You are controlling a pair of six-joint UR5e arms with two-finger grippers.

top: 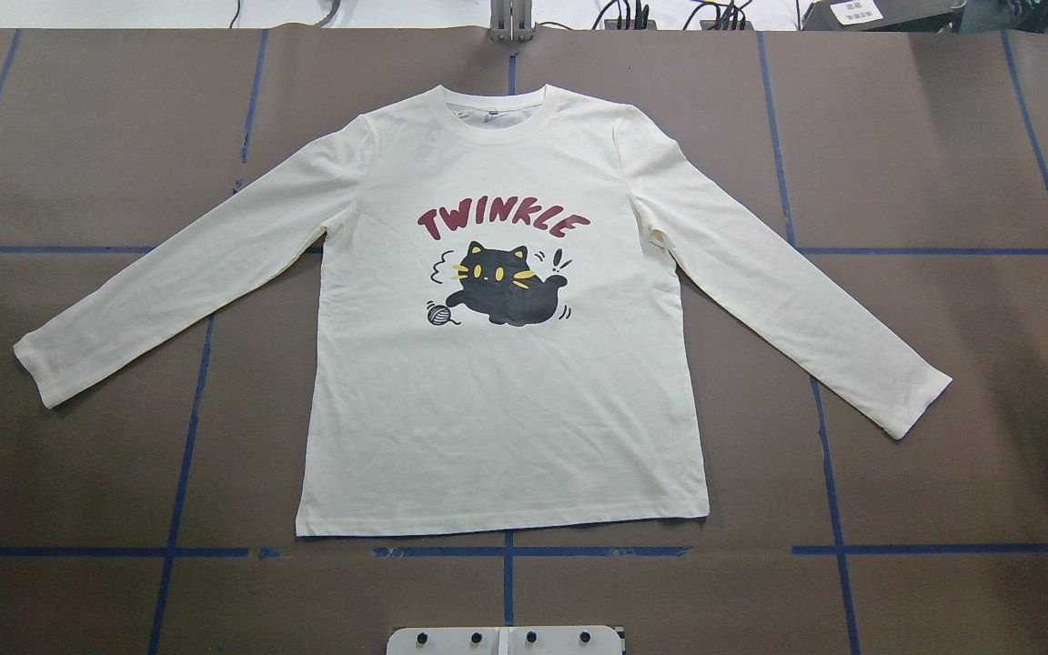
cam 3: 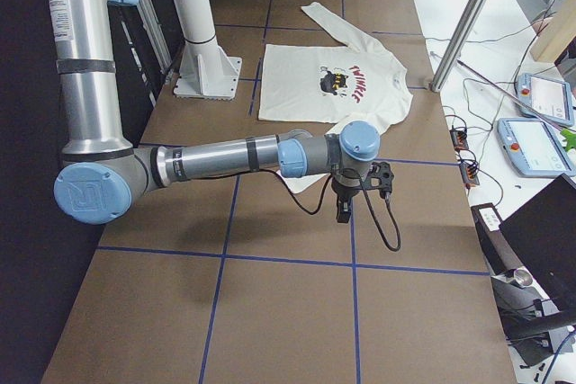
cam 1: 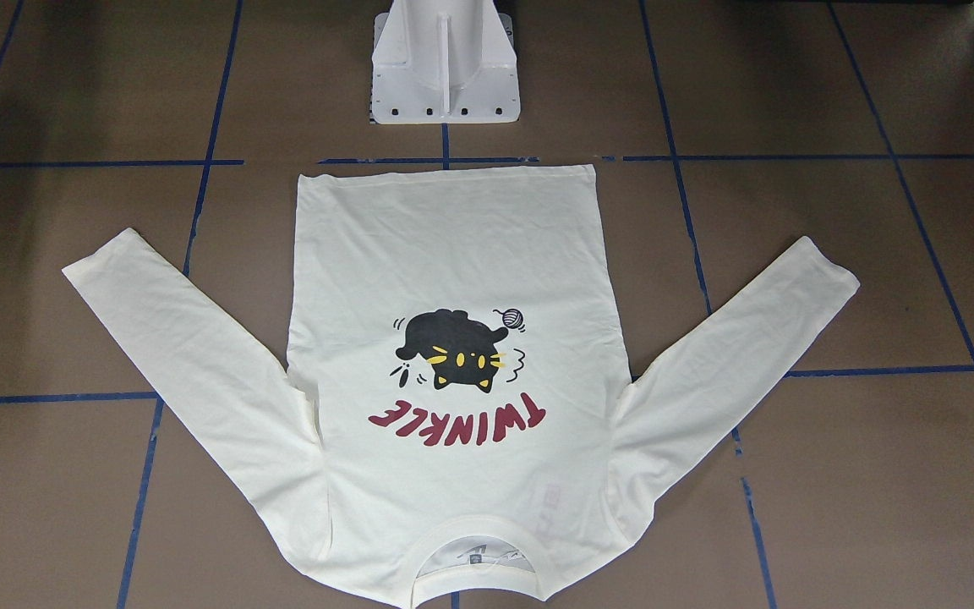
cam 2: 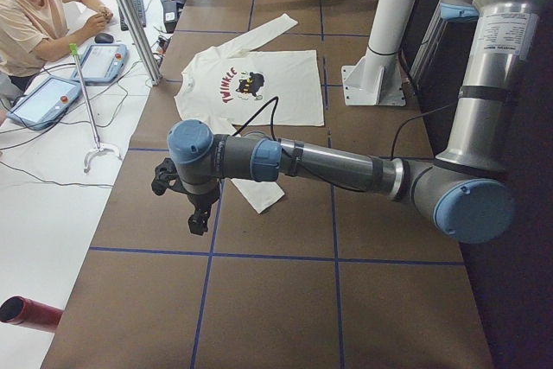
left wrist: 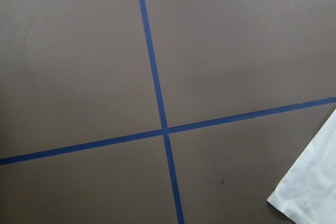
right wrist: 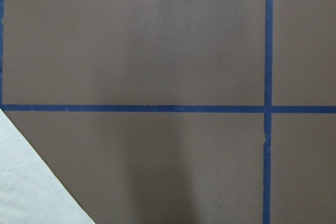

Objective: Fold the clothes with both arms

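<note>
A cream long-sleeve shirt [top: 506, 418] with a black cat print and the word TWINKLE lies flat and face up on the brown table, both sleeves spread outward; it also shows in the front view [cam 1: 453, 245]. The left arm [cam 2: 328, 162] reaches out past the shirt's near sleeve, its gripper [cam 2: 200, 213] hanging above bare table. The right arm [cam 3: 225, 157] reaches out at the other end, its gripper [cam 3: 345, 213] above bare table beside the other sleeve. I cannot tell whether either gripper is open or shut. A sleeve cuff [left wrist: 310, 192] shows in the left wrist view and a sleeve edge [right wrist: 31, 182] in the right wrist view.
The white pedestal base [cam 1: 445, 63] stands just behind the shirt's hem. Blue tape lines [top: 506, 550] grid the brown table. An operator [cam 2: 34, 15] sits at a side desk with tablets [cam 2: 99, 62]. A red cylinder [cam 2: 30, 313] lies off the table's edge.
</note>
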